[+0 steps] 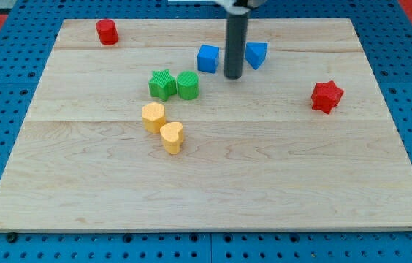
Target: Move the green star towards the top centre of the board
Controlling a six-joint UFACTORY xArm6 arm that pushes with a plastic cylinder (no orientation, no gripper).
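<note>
- Under everything lies a pale wooden board, its planks joined in long seams running across the view, with smooth grain.
- Around the board shows a blue pegboard dotted with regular holes; a red patch sits at the view's top left corner and another at the top right.
- At the view's top left stands a red cylinder, well apart from all else.
- Below centre-left sit two yellow blocks: a yellow hexagon-like block and, just beside it toward the bottom right, a yellow heart; the two touch or nearly touch.
- Left of centre sits the green star, ridged on top, touching a green cylinder on its right.
- Near top centre is a blue cube.
- Right of the cube, my tip meets the board; the rod is dark, straight, matte. It has no fingers, so nothing is grasped. The tip is between the two blue blocks, well right of the star.
- Just right of the rod is a blue wedge.
- Far right sits a red star, alone.
</note>
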